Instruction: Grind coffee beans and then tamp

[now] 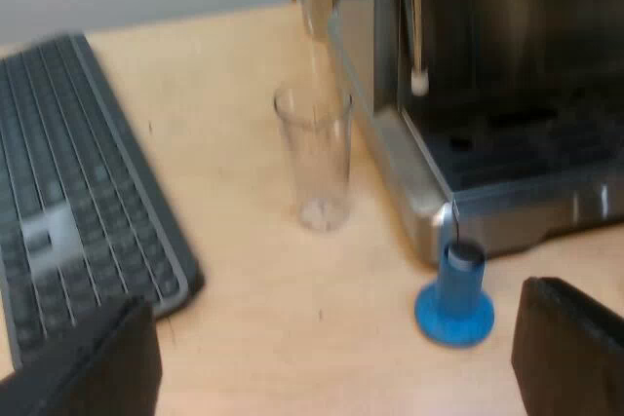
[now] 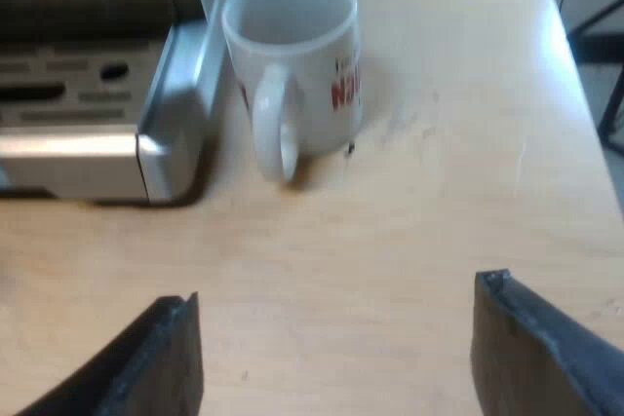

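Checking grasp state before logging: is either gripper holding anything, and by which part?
Nothing held: left gripper open near the blue tamper; right gripper open, short of the mug.

Blue tamper [image 1: 454, 297] at espresso machine [image 1: 507, 133] corner; measuring glass [image 1: 314, 158] upright nearby.

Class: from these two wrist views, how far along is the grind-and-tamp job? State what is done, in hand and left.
Done: nothing visible. The blue tamper stands untouched on the table at the espresso machine's front corner, and the measuring glass looks empty.
In hand: nothing. The left gripper and right gripper are open and empty.
Left: grinding and tamping.
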Controlling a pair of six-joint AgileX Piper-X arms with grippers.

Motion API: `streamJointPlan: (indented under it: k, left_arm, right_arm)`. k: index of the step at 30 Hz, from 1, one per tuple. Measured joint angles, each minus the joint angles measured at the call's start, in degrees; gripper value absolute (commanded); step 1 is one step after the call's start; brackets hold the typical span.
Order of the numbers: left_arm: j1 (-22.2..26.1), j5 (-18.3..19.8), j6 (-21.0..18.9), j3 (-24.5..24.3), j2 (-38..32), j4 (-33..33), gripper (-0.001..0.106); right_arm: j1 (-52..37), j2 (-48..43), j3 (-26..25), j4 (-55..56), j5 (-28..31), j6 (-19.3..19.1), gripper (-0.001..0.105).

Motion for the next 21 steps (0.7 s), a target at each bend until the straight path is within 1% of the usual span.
streamJointPlan:
  k: [2, 3, 4, 10, 21]
  left_arm:
    - [0.00, 0.00, 0.00, 0.33, 0.00, 0.00, 0.079]
    - [0.00, 0.21, 0.00, 2.29, 0.00, -0.12, 0.079]
    - [0.00, 0.70, 0.00, 2.80, 0.00, -0.72, 0.079]
    - [0.00, 1.01, 0.00, 2.86, 0.10, -1.32, 0.079]
    - [0.00, 1.57, 0.00, 2.86, 0.10, -1.32, 0.079]
  right_arm:
    - [0.00, 0.00, 0.80, 0.00, 0.00, 0.00, 0.060]
    - [0.00, 0.00, 1.51, 0.00, 0.00, 0.00, 0.060]
    - [0.00, 0.00, 2.10, -0.17, 0.00, 0.00, 0.060]
    - [0.00, 0.10, 4.22, -0.21, -0.33, 0.00, 0.060]
    - [0.00, 0.10, 4.20, -0.44, -0.40, 0.00, 0.060]
